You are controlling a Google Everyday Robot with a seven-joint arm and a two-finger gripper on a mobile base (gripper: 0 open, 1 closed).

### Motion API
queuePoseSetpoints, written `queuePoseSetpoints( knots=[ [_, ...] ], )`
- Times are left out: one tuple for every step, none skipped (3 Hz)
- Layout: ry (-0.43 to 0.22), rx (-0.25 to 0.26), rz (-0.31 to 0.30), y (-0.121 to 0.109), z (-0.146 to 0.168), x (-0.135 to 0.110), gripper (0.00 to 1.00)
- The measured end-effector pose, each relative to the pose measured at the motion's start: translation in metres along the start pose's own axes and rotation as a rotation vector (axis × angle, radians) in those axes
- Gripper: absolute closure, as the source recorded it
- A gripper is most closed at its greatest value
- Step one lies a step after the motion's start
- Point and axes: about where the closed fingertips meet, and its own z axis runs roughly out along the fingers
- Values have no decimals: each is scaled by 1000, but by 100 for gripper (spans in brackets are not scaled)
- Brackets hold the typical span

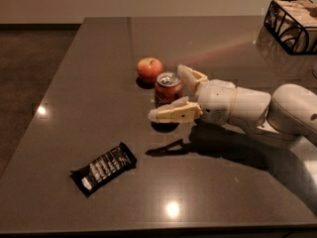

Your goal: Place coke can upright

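Tool (166,93) released, pale fingers (173,114) spread about upright coke can (168,86).
Cylindrical red can, silver lid, on glossy dark surface (99,83) beside round apple (149,68).

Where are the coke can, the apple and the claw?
coke can (168,88): camera view, red side wall.
apple (149,69): camera view, middle of its skin.
claw (167,93): camera view, midway between its open fingertips, astride the coke can.
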Motion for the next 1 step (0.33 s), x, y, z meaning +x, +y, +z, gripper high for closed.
queuePoseSetpoints(
  knots=[
    [0,0,0,0,0,0,0]
  ],
)
